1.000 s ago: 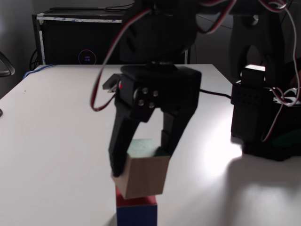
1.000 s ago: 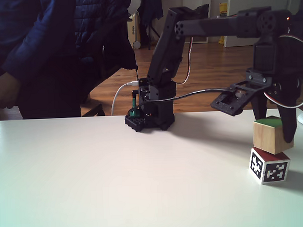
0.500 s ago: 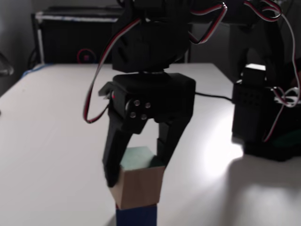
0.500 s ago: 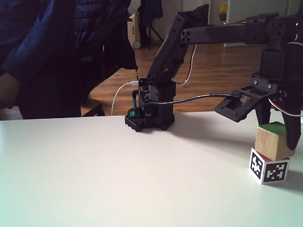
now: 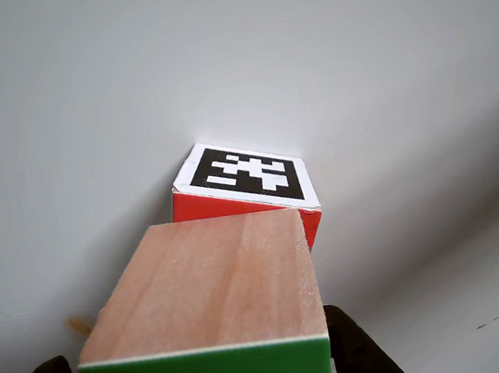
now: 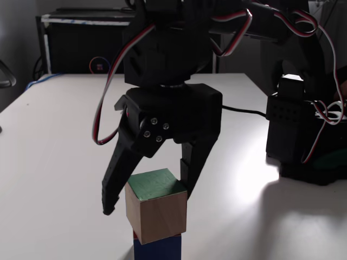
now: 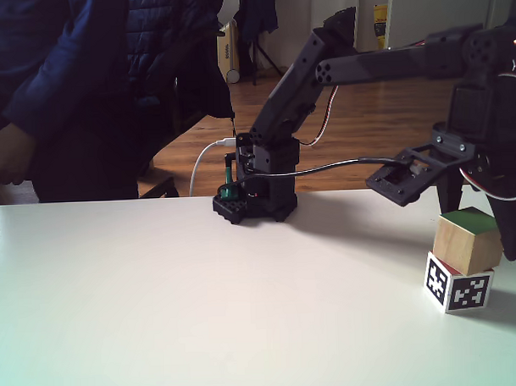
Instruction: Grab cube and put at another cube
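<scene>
The cube (image 7: 467, 241), light wood with a green top, rests slightly tilted on another cube (image 7: 459, 288), the red one with black-and-white marker faces. In a fixed view the wooden cube (image 6: 156, 206) stands on that lower cube (image 6: 157, 248), whose near side looks blue. My gripper (image 6: 149, 199) straddles the wooden cube and is open: the left finger (image 6: 116, 181) stands clear of it and the right finger (image 6: 191, 168) is close behind its right edge. The other view shows the wooden cube (image 5: 207, 283) between the fingertips (image 5: 356, 351), with the marker cube (image 5: 244, 182) beyond it.
The arm's base (image 7: 254, 193) stands mid-table with cables trailing off it. A person in a dark jacket (image 7: 76, 89) stands behind the table's left end. A black box (image 6: 81, 49) sits past the far edge of the white table (image 6: 54, 151).
The jaws have spread apart and let go of the wooden cube, which now sits on the marker cube. The gripper has also sunk a little.
</scene>
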Available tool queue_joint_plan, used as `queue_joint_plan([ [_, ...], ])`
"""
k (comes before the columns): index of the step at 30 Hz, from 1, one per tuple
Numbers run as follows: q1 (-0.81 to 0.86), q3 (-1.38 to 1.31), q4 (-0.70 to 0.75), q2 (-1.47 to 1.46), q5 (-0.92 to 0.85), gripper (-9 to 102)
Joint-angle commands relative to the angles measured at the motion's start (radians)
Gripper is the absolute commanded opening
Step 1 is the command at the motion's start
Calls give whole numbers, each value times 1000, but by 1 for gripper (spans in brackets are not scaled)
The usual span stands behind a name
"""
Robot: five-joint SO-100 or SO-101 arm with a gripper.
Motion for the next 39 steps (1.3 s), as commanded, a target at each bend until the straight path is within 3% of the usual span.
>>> queue_joint_plan([
  [1,11,-43,0,104,-6,42],
  [10,-26,130,0,449,-51,44],
  [16,-9,456,-26,808,-89,42],
  [22,221,1017,-296,1396,-249,31],
  [29,528,1563,-474,1917,-379,19],
  [36,689,1953,-509,2326,-428,0],
  [39,735,2051,-528,2326,-403,0],
])
